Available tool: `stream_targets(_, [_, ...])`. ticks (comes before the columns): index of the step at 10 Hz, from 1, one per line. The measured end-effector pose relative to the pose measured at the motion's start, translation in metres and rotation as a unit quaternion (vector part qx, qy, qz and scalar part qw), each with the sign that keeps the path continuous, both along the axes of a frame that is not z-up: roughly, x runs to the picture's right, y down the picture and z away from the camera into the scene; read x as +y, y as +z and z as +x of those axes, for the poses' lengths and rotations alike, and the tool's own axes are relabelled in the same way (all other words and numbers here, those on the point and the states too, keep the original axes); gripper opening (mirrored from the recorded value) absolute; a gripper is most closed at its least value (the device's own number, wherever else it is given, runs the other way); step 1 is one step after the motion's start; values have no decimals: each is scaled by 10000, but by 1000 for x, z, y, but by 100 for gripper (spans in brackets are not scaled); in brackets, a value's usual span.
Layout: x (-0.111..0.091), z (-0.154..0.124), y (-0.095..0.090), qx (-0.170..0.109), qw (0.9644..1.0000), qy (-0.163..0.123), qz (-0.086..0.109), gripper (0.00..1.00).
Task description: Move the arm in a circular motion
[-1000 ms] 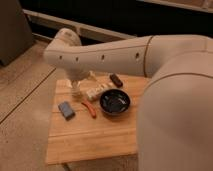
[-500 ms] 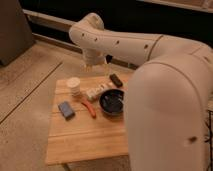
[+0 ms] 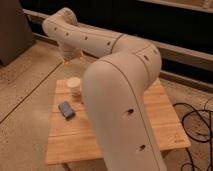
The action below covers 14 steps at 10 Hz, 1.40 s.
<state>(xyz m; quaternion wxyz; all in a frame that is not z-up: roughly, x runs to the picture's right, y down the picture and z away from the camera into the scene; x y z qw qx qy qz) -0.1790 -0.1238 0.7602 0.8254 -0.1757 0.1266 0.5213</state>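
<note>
The cream-white arm [image 3: 117,75] fills the middle of the camera view. Its thick near segment rises from the bottom centre, and a thinner segment with dark holes reaches up to a rounded elbow at the top left. The gripper [image 3: 71,56] hangs below that elbow, above the far left corner of the wooden table [image 3: 165,115] and apart from everything on it.
A small pale cup [image 3: 75,86] and a flat blue-grey object [image 3: 66,110] stand on the table's left part. The arm hides the table's middle. Dark cables [image 3: 200,125] lie on the floor at right. A dark wall runs along the back, and a dark cabinet [image 3: 12,30] stands at left.
The arm has swung further left and farther from the camera. Its thick segment now covers the black bowl and the other items that showed on the table before.
</note>
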Motion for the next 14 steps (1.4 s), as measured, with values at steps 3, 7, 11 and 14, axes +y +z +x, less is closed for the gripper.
stream_targets(3, [33,-45,-16,-364,9973,-637,17,65])
stream_targets(7, [95,-20,-35,-288,9990,-334,80,65])
stream_targets(11, [123,68,-32,275,9974,663,25,65])
stream_targets(14, [101,96,-9,574,9939,944,-40,65])
